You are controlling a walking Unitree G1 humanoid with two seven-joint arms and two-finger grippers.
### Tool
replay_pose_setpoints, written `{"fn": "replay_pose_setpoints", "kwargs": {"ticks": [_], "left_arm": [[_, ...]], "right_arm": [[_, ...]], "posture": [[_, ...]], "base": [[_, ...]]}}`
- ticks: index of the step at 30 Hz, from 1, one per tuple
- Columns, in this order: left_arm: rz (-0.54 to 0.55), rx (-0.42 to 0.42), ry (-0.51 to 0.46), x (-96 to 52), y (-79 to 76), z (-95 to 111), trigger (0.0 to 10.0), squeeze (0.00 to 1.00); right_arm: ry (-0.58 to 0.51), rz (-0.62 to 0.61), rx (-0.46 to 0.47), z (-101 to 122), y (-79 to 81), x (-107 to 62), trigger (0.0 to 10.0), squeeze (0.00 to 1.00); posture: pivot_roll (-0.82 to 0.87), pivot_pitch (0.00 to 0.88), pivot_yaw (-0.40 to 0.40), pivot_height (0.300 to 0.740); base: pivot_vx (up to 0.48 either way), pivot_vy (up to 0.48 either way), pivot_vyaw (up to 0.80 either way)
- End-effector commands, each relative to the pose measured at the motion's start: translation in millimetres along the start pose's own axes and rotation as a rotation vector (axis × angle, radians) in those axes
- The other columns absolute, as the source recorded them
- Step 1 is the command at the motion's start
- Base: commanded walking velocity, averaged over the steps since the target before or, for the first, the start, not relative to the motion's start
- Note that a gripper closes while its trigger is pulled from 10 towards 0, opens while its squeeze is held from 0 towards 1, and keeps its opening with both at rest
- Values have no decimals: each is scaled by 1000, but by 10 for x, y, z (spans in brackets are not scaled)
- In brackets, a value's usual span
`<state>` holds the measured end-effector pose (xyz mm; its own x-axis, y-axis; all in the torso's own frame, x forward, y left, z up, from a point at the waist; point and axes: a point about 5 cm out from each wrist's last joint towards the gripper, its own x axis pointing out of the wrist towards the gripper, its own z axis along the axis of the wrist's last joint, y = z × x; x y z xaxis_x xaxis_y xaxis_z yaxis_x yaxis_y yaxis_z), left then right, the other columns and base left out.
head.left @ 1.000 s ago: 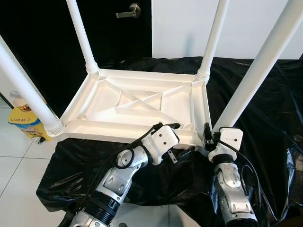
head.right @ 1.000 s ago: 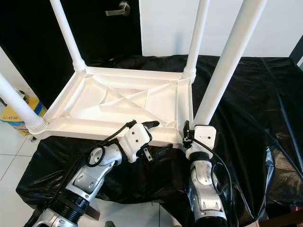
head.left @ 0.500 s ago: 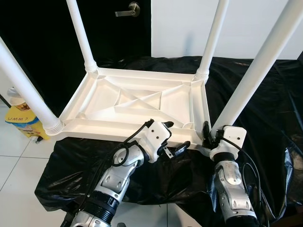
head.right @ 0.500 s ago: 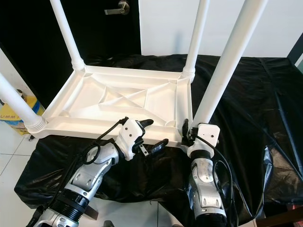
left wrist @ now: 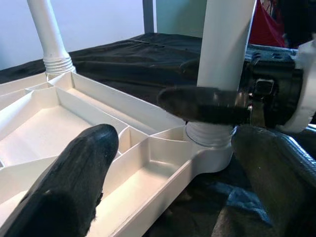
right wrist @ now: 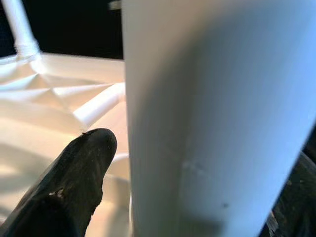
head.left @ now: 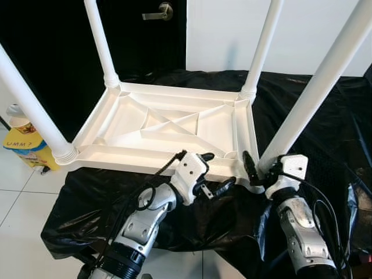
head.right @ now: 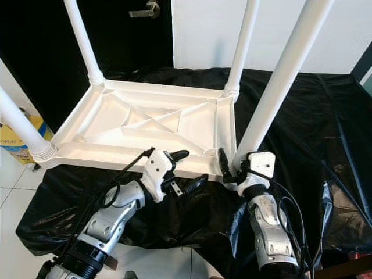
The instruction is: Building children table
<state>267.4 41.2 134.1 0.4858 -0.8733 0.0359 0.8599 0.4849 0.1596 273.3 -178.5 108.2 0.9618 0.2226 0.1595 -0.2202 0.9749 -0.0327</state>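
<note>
An upturned white children's table [head.left: 168,125] lies top-down on a surface draped in black sheeting [head.left: 325,145], its four legs pointing up. The near-right leg [head.left: 317,87] rises steeply, long axis running up and slightly rightward from its threaded collar at the table's near right corner. The right claw [head.left: 256,172] sits at that collar, fingers spread with the leg between them; in the right wrist view one finger [right wrist: 74,182] lies beside the post, contact unclear. The left claw [head.left: 214,172], jaws wide and empty, straddles the table's near rim just left of that corner. The right arm is judged nearer for turning the leg home
</note>
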Motion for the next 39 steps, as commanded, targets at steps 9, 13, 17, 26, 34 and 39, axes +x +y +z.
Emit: {"fn": "replay_pose_setpoints", "kwargs": {"ticks": [9, 13, 17, 26, 34, 39], "left_arm": [[-171, 4, 51, 46, -165, -46, 10000, 0], [-177, 2, 56, 51, -196, -60, 10000, 0], [-179, 4, 57, 65, -210, -47, 10000, 0], [-177, 24, 69, 40, -180, -27, 10000, 0], [-173, 15, 70, 32, -221, -32, 10000, 0], [-173, 14, 70, 36, -225, -31, 10000, 0]], "right_arm": [[42, 211, -39, -20, -106, 149, 10000, 0], [69, 277, -44, -61, -101, 180, 10000, 0], [77, 302, -54, -96, -110, 184, 0, 0], [93, 291, -33, -173, -142, 129, 0, 0], [104, 193, -20, -215, -176, 34, 10000, 0], [103, 139, -5, -216, -176, 19, 10000, 0]], "posture": [[-72, 0, -31, 740], [-69, 0, -29, 740], [-57, 0, -28, 740], [-32, 0, -29, 740], [-39, 0, -34, 740], [-42, 0, -35, 740]], "base": [[0, 0, 0], [0, 0, 0], [0, 0, 0], [0, 0, 0], [0, 0, 0], [0, 0, 0]]}}
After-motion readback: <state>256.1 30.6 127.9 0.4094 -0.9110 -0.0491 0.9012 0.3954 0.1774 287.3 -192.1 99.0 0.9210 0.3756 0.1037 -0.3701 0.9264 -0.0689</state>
